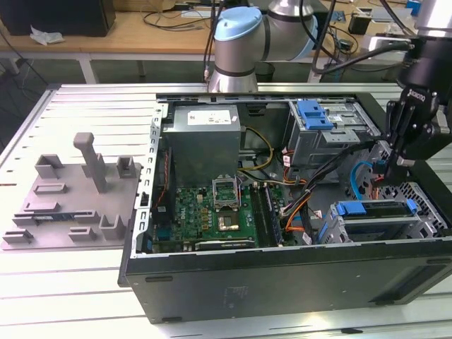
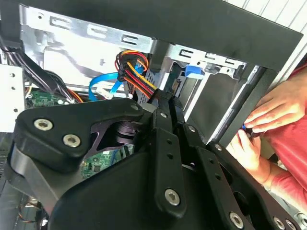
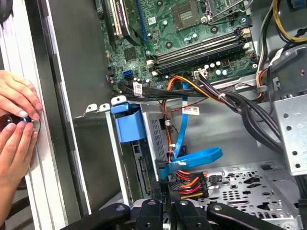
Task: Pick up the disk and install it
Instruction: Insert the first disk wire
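The hand point(image 3: 165, 188), fingers pinched together at the cables point(image 3: 190, 183), grips one of them

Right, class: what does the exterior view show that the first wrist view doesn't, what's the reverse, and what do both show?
Exterior view: the grey fixture plate beside the computer case, and the arm's blue-capped joint. First wrist view: a person's hands at the case's outer edge. Both: the green motherboard, the blue cable and the blue carrier bracket on the drive cage.
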`<state>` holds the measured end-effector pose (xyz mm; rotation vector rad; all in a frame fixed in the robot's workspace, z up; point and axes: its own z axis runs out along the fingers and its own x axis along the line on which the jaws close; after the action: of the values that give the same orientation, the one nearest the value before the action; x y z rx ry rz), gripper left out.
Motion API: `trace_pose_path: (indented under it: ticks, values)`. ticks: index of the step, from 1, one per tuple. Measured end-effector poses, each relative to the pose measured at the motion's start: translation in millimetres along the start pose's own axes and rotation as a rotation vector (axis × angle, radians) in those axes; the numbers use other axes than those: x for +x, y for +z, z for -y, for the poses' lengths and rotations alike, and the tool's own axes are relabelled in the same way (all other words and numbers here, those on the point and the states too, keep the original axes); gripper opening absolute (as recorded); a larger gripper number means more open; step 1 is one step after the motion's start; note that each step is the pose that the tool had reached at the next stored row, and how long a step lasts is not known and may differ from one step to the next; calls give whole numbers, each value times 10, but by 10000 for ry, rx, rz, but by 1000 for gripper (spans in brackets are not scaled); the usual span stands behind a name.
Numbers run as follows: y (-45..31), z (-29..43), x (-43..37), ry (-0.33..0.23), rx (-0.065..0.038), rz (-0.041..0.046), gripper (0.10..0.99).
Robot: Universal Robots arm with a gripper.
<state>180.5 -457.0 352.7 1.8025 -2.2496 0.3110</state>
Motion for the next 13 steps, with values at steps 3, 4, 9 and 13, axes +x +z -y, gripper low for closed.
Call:
trace_pose_path:
  ticks: [3,4,9,13]
  values:
    - [7,-3,60,-72,15,82,165]
    - [8,-5,75,-103,23,113,165]
    - [11,-16,106,-340,74,248,165]
    - [14,-38,118,-893,197,512,165]
